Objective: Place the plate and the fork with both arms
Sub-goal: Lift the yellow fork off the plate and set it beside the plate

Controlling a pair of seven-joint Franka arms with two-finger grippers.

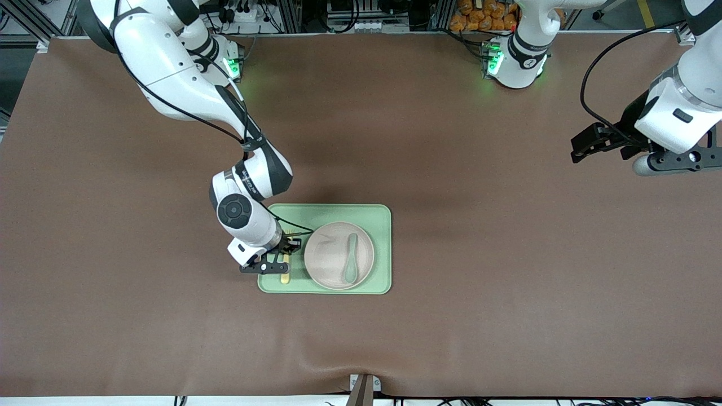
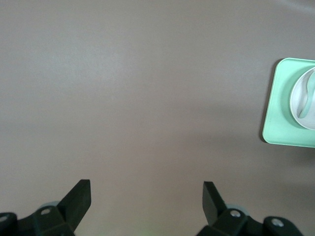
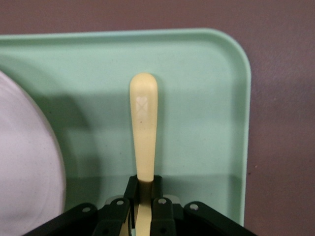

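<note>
The pale yellow fork lies along the green tray, beside the plate, toward the right arm's end. My right gripper is down on the tray and shut on the fork. In the right wrist view its fingers clamp the fork's handle, with the gripper over the tray floor. The beige-pink plate sits on the tray, and its rim shows in the right wrist view. My left gripper is open and empty, waiting above bare table at the left arm's end.
A grey-green spoon lies on the plate. The left wrist view shows the tray's corner with the plate and spoon on it. Brown cloth covers the table. A clamp sits at the edge nearest the front camera.
</note>
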